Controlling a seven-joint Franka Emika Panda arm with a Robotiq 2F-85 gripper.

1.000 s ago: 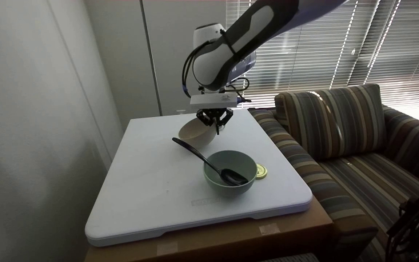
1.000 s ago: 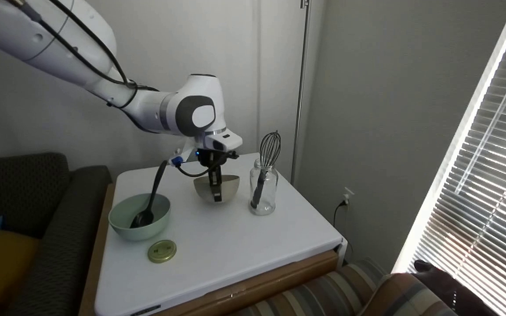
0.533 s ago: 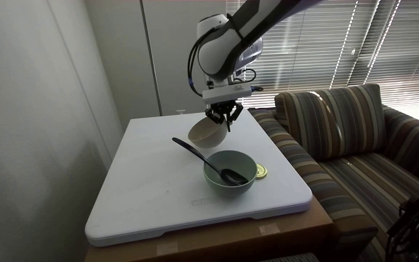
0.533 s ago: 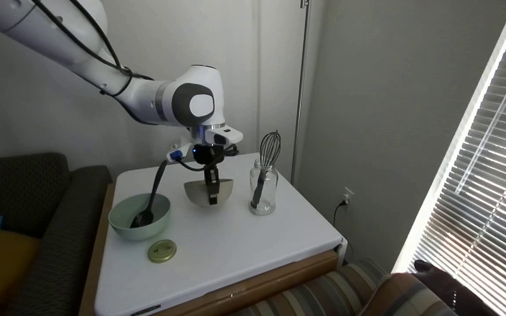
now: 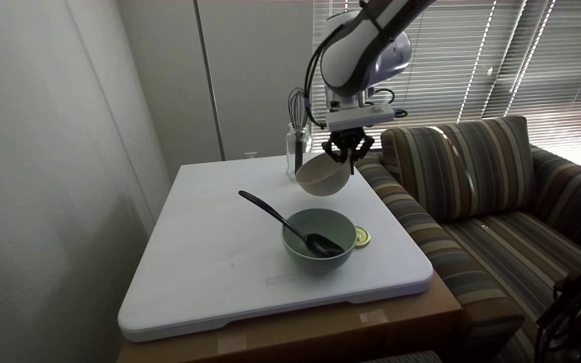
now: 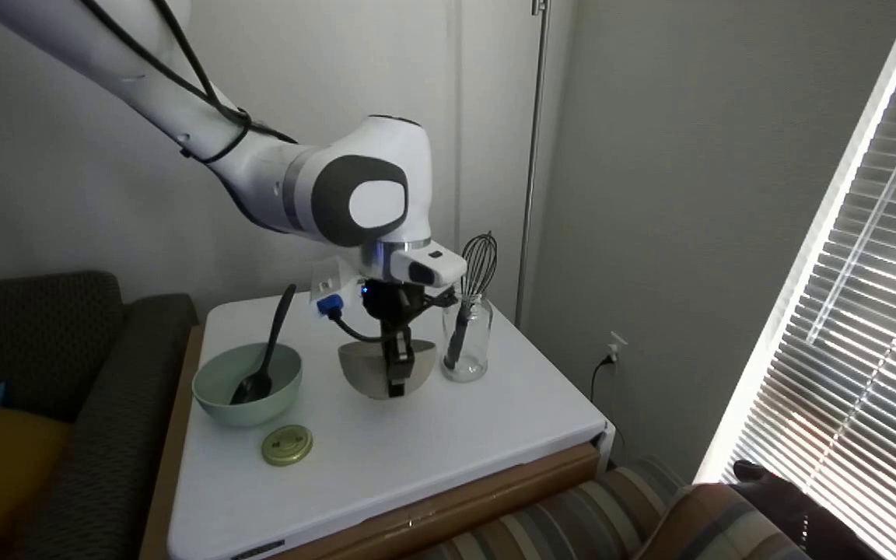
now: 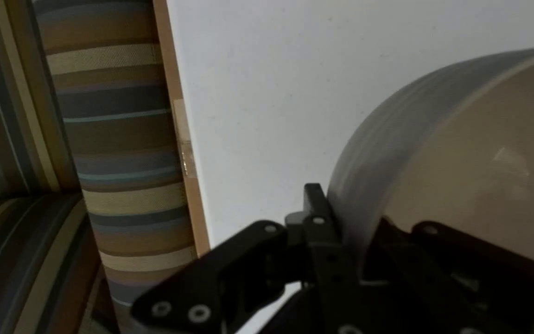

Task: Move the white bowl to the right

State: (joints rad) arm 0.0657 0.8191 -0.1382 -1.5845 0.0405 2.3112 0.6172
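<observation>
The white bowl [image 5: 322, 177] hangs tilted from my gripper [image 5: 350, 160], apparently a little above the table, its opening facing left in this exterior view. It also shows in an exterior view [image 6: 361, 370], partly hidden behind my gripper [image 6: 397, 377]. In the wrist view the bowl [image 7: 475, 153] fills the right side, its tan inside visible. My gripper [image 7: 351, 227] is shut on the bowl's rim, one finger outside the wall and one inside. The inner fingertip is dark and hard to make out.
A grey-green bowl [image 5: 315, 262] with a black spoon [image 5: 275, 214] stands on the white table [image 5: 194, 282]. A gold lid [image 6: 287, 445] lies beside it. A glass jar [image 6: 477, 350] with a whisk [image 6: 479, 264] stands close to the held bowl. A striped couch [image 5: 421, 242] borders the table.
My gripper has carried the white bowl up and to the right in an exterior view, toward the couch-side edge. The jar and whisk there have come into view from behind the arm.
</observation>
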